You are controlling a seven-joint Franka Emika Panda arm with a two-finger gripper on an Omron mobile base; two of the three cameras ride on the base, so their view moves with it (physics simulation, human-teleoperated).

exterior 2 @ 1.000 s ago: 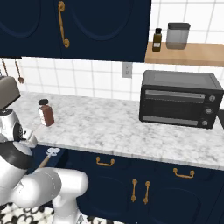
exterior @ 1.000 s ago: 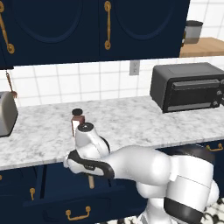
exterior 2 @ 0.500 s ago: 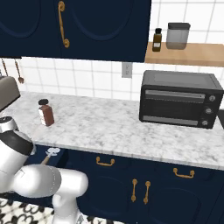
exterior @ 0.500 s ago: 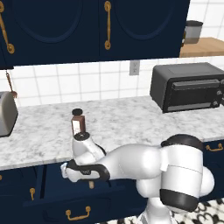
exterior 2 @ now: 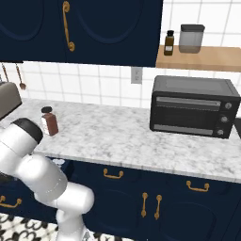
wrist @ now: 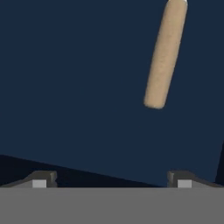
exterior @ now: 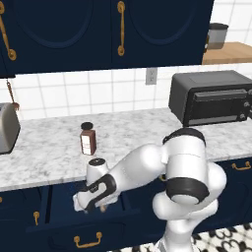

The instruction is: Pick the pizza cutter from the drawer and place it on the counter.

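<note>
The pizza cutter [wrist: 164, 57] lies on the navy floor of the drawer [wrist: 78, 87]. In the hand view its tan wooden handle runs slantwise at the upper right, and the wheel end is cut off by the top edge. My gripper [wrist: 111, 180] is open and hovers above the drawer floor with nothing between its fingertips [wrist: 41, 179]; the handle sits ahead and to the right of the gap. From the left base view, the drawer [exterior: 59, 199] is pulled out below the counter [exterior: 49, 157], and my white arm bends down into it.
A brown bottle [exterior: 88, 139] with a black cap stands on the counter just behind the arm. A toaster [exterior: 7, 129] is at the far left, a black toaster oven [exterior: 211, 98] at the right. The wooden shelf [exterior 2: 202, 57] carries a jar and a small bottle.
The hand has sunk from counter-edge height down into the open drawer. The jaws have stayed open.
</note>
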